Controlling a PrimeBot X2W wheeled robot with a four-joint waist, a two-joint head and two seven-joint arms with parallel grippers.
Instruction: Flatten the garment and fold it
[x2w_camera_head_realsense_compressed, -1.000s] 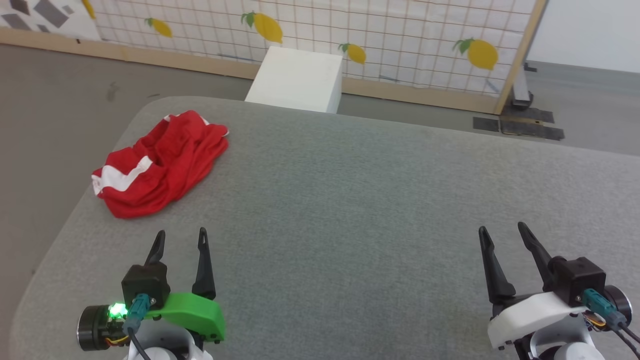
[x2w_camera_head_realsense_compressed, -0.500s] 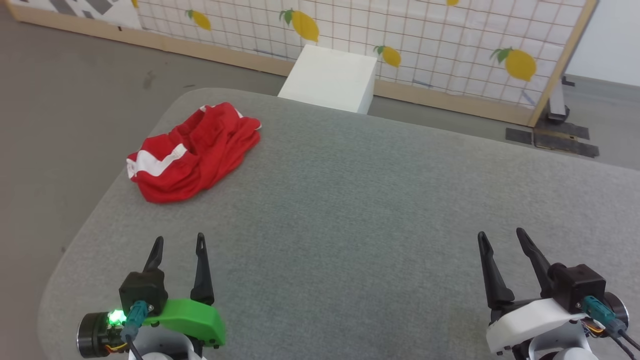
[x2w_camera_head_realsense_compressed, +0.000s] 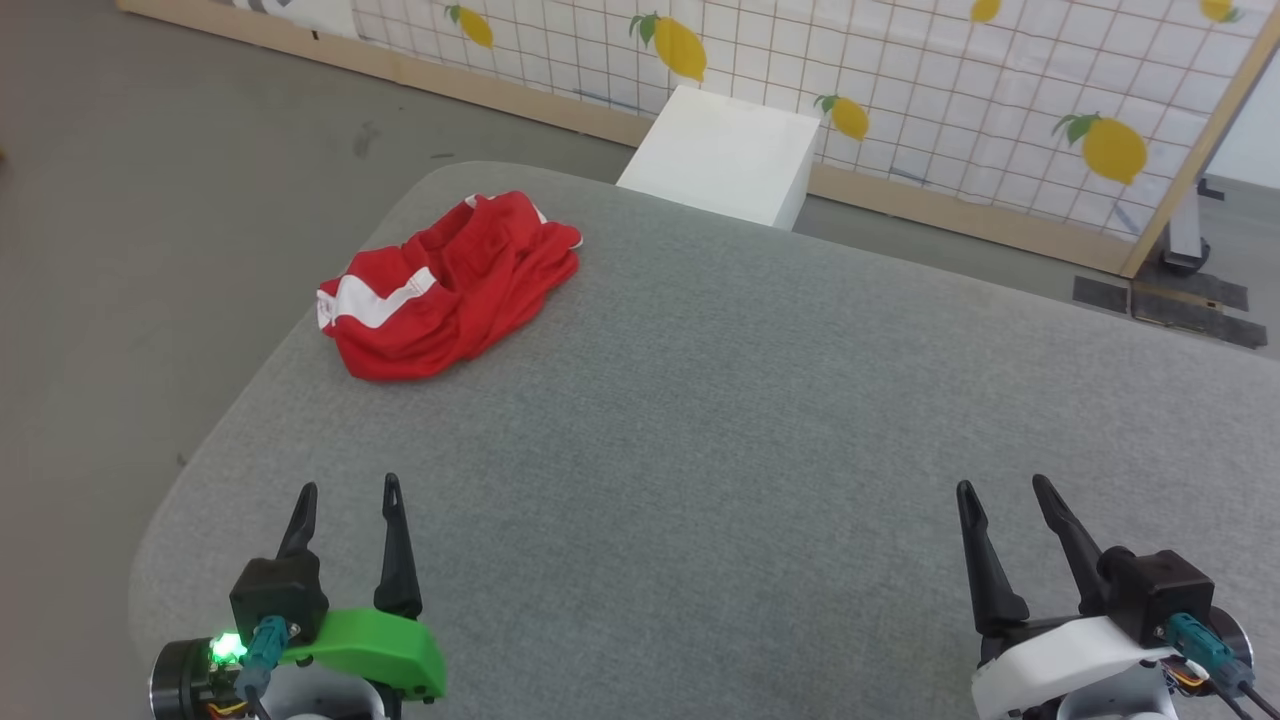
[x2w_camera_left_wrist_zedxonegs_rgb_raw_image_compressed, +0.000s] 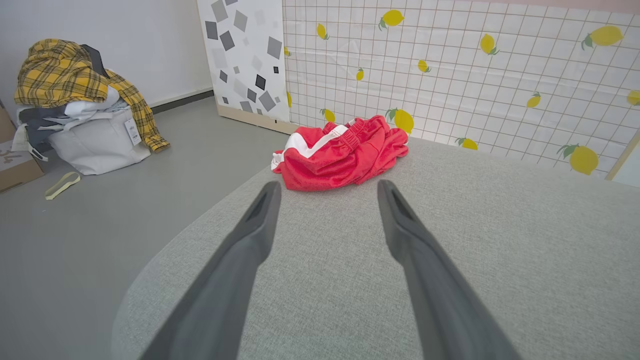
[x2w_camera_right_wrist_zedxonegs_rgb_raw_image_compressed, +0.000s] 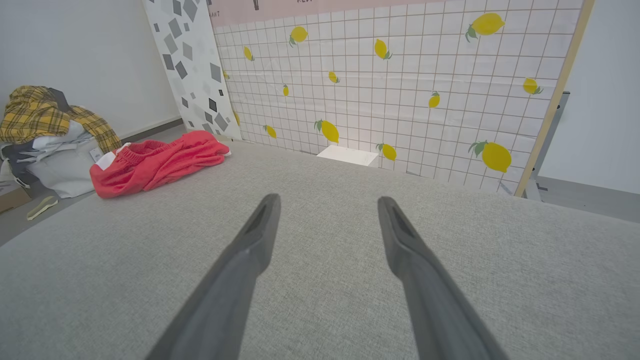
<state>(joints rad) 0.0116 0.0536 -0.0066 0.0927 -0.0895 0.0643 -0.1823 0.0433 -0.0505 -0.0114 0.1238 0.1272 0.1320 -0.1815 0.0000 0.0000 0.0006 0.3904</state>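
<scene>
The garment, bright red shorts with a white side stripe, lies crumpled near the far left corner of the grey table. My left gripper hovers open near the front left edge, well short of the garment, nothing between its fingers. In the left wrist view the garment sits straight ahead beyond the open left gripper. My right gripper stands open at the front right, far from the fabric. The right wrist view shows the garment off to the left of the open right gripper.
A white box stands on the floor behind the table, before a lemon-patterned grid panel. A pile of clothes with a yellow plaid shirt lies on the floor to the left. The table's left edge curves close to the left gripper.
The whole head view has shifted, so the camera has turned left: garment and box now sit further right in the picture. Both grippers stay open and have moved a little.
</scene>
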